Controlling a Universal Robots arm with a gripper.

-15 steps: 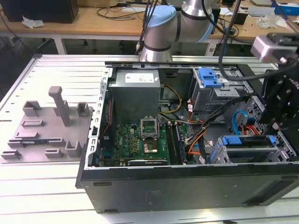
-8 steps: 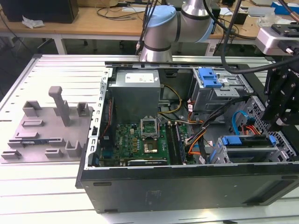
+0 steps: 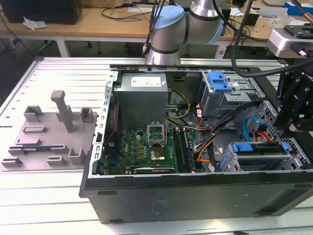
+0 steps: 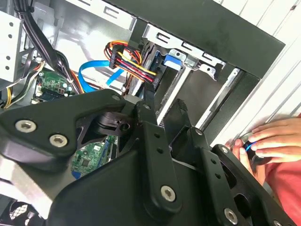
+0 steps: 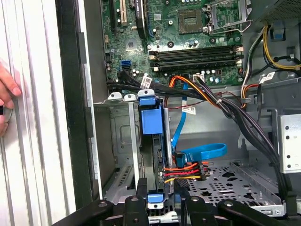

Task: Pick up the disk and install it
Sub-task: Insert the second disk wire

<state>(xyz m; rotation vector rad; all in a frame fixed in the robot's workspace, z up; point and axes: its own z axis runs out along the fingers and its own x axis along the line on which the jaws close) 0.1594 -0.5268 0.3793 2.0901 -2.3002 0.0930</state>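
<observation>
The disk (image 3: 257,149) stands on edge in the drive cage (image 3: 293,156) at the case's corner on the exterior view's right, its blue carrier (image 5: 151,121) uppermost. My gripper (image 3: 292,128) hangs just above the end of that cage. In the first wrist view my gripper (image 5: 161,207) is open, its two black fingers (image 5: 141,207) straddling the carrier's end tab with a small gap on one side. Orange, red and yellow cables (image 5: 184,170) end in a plug beside the disk. The second wrist view shows the carrier's blue end (image 4: 171,60) beyond my black linkage.
The open computer case (image 3: 195,196) holds a green motherboard (image 3: 146,147), a grey power-supply box (image 3: 142,95) and a blue ridged latch (image 3: 218,81). A grey fixture (image 3: 49,132) lies at the exterior view's left. A person's hand (image 4: 277,139) rests on the table beside the case.
</observation>
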